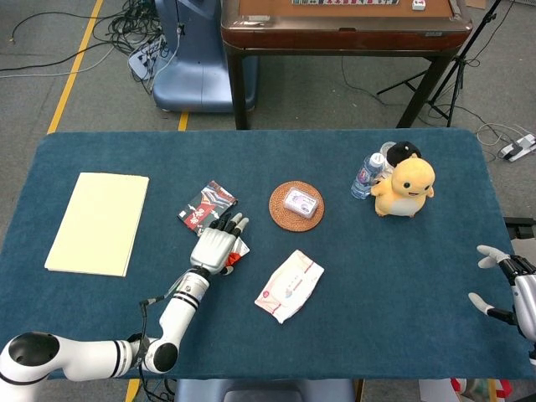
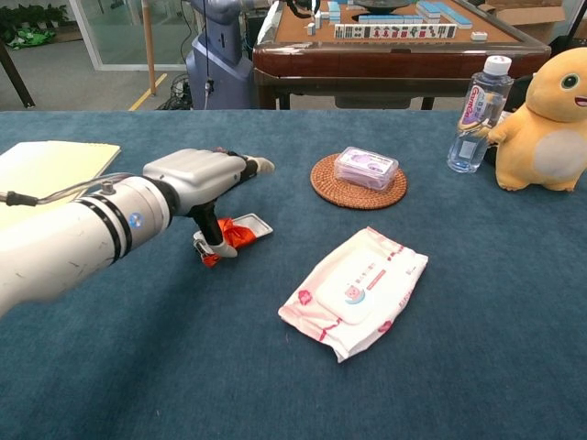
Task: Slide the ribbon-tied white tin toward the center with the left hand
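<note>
The white tin with its red ribbon lies flat on the blue table, left of middle. My left hand lies over it with the fingers stretched forward and apart, and the thumb reaches down against the ribbon on the tin's near left side. In the head view the left hand hides nearly all of the tin; only a white end and some red ribbon show at its right. My right hand hangs at the table's right edge, fingers apart, holding nothing.
A dark snack packet lies just beyond the left hand. A wipes pack sits to the tin's right. A wicker coaster carries a small box. A bottle and yellow plush stand far right; a yellow pad lies far left.
</note>
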